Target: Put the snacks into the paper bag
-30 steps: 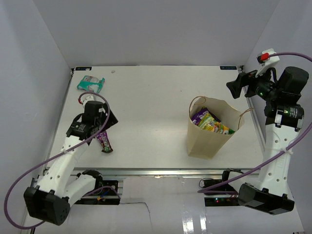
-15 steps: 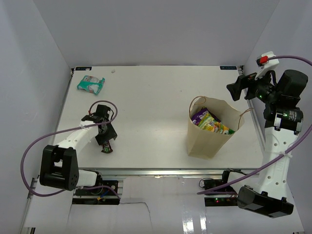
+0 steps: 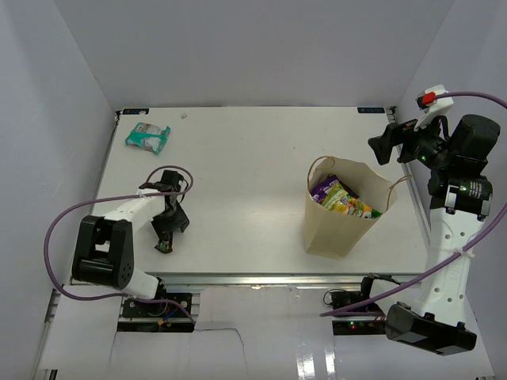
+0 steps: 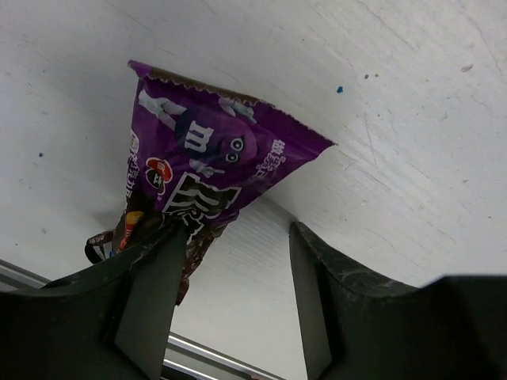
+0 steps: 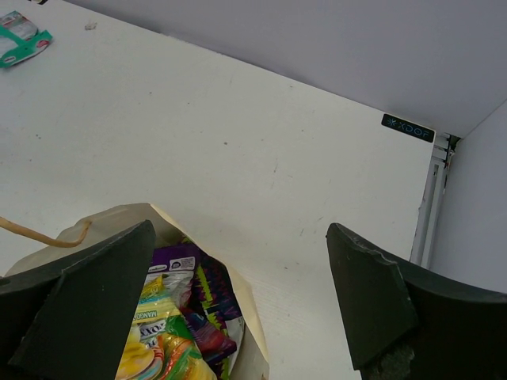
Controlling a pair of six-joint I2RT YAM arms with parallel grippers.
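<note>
Purple candy packet (image 4: 210,158) at the surface's (image 3: 238,158) near-left edge is now straddled by the lowered left end effector (image 4: 234,237); whether it is gripped cannot be told.

Robotics lab test cell: plain pale wall panels (image 3: 238,47) enclose a white table (image 3: 238,158); white robot arms (image 3: 447,245) trailing purple cables (image 3: 467,89) mount on its aluminium rail (image 3: 261,279).

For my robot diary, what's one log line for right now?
left gripper: open at purple packet | right gripper: open, raised | paper bag: snacks inside
</note>
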